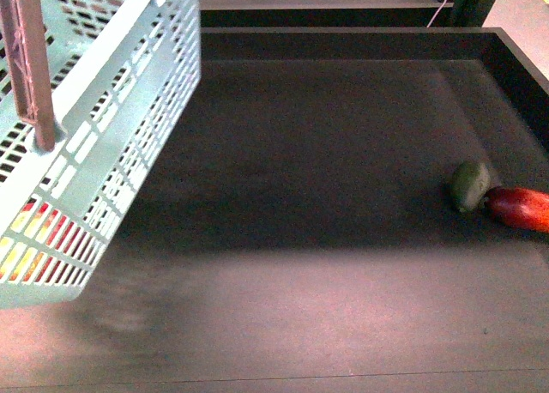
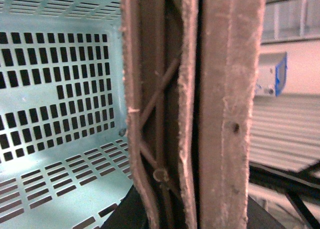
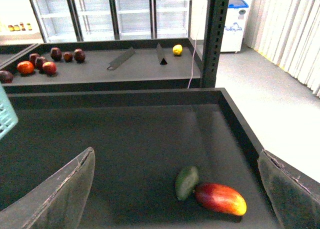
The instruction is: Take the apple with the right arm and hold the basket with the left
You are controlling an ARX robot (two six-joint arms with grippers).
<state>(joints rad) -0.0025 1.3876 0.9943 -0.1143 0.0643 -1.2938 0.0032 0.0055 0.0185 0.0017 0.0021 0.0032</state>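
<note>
The turquoise basket (image 1: pixel 103 110) hangs tilted above the table's left side, its brown handle (image 1: pixel 30 67) running up out of the front view. A red and yellow shape, the apple (image 1: pixel 34 238), shows in part through the slots of the basket's low wall. In the left wrist view my left gripper (image 2: pixel 192 209) is shut on the basket's two brown ribbed handles (image 2: pixel 220 114), with the slotted inside of the basket (image 2: pixel 55 89) behind them. My right gripper (image 3: pixel 175 151) is open and empty above the table's right side, its fingers (image 3: pixel 60 194) wide apart. A corner of the basket (image 3: pixel 6 114) shows there.
A small dark green fruit (image 1: pixel 470 185) (image 3: pixel 186 182) touches an elongated red fruit (image 1: pixel 521 208) (image 3: pixel 221 198) near the right wall (image 1: pixel 515 58) of the dark table. Behind it stand a black post (image 3: pixel 212 39) and a shelf with dark red fruits (image 3: pixel 40 64).
</note>
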